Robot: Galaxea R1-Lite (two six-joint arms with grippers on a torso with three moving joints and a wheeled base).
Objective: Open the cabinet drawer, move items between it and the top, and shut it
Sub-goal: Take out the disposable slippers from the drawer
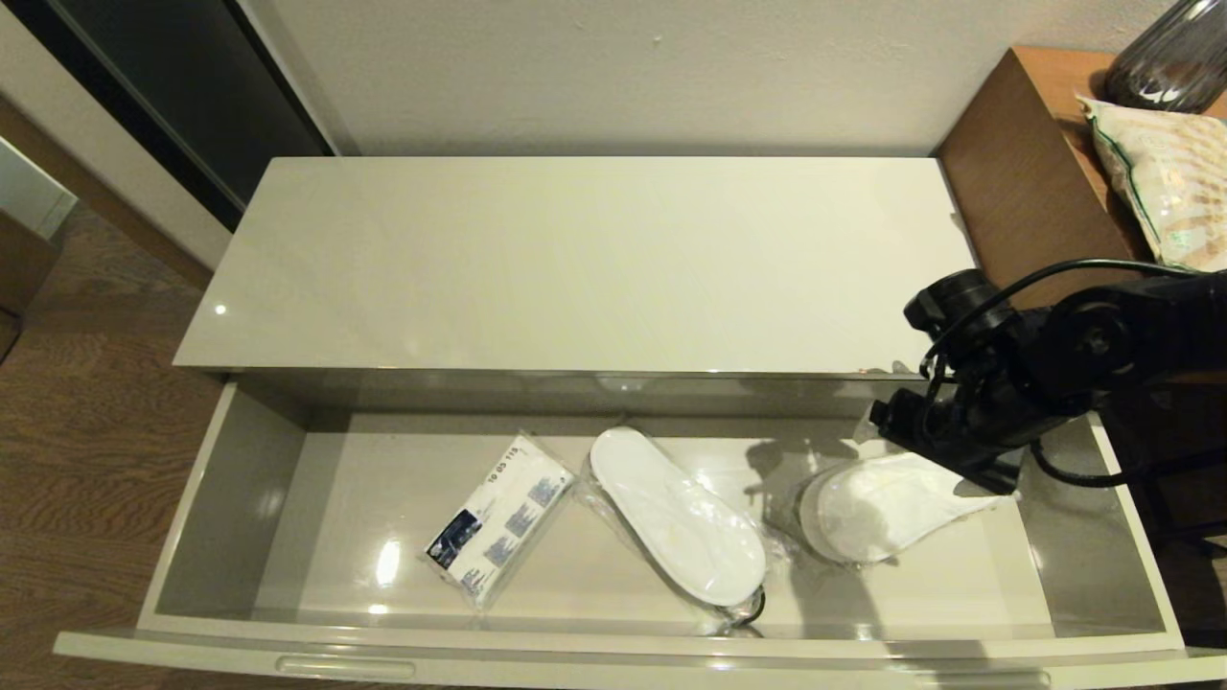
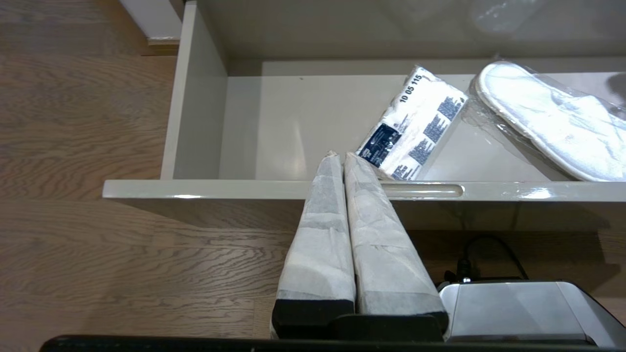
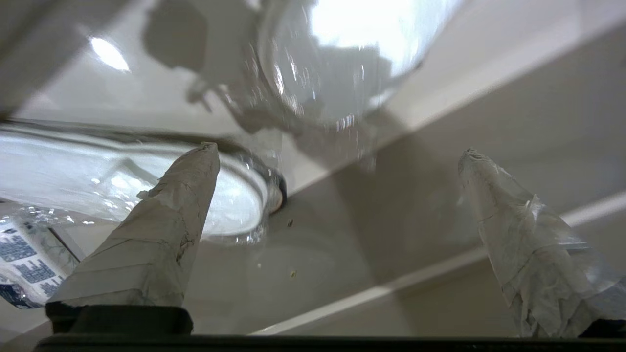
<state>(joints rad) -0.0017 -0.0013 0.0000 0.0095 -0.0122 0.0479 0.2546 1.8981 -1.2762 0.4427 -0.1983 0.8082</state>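
Cabinet drawer [image 1: 240, 479]: pulled fully out below the top, interior exposed; glossy beige-grey, with an oblong finger recess [image 1: 345, 666] in its front edge. All places below are given relative to this drawer.

Contents, three items on the drawer floor:
- Packet [image 1: 498, 522]: white, printed, dark blue label, lying flat and askew left of the drawer's centre.
- Middle slipper [image 1: 676, 517]: flat, white, in clear plastic wrap, lying diagonally at the drawer's centre, just beside the packet.
- Right slipper [image 1: 877, 517]: white, in clear wrap, in the drawer's right part, near the middle slipper, partly under the right arm.

The top [image 1: 575, 259]: long glossy cream slab directly behind and above the drawer; nothing rests on it.

Right gripper [image 3: 337, 156]: inside the drawer's right end, low over the floor close to the slippers; wrapped fingers [image 3: 161, 234] spread wide apart, nothing between them.

Left gripper [image 2: 342, 156]: outside the drawer, in front of its front panel near the left recess, tips short of the front edge; wrapped fingers pressed together, holding nothing.

Surroundings: brown wooden desk [image 1: 1016, 163] beside the drawer's right end, bearing a green-trimmed snack bag [image 1: 1165, 192]; wood floor [image 1: 86, 431] to the drawer's left.
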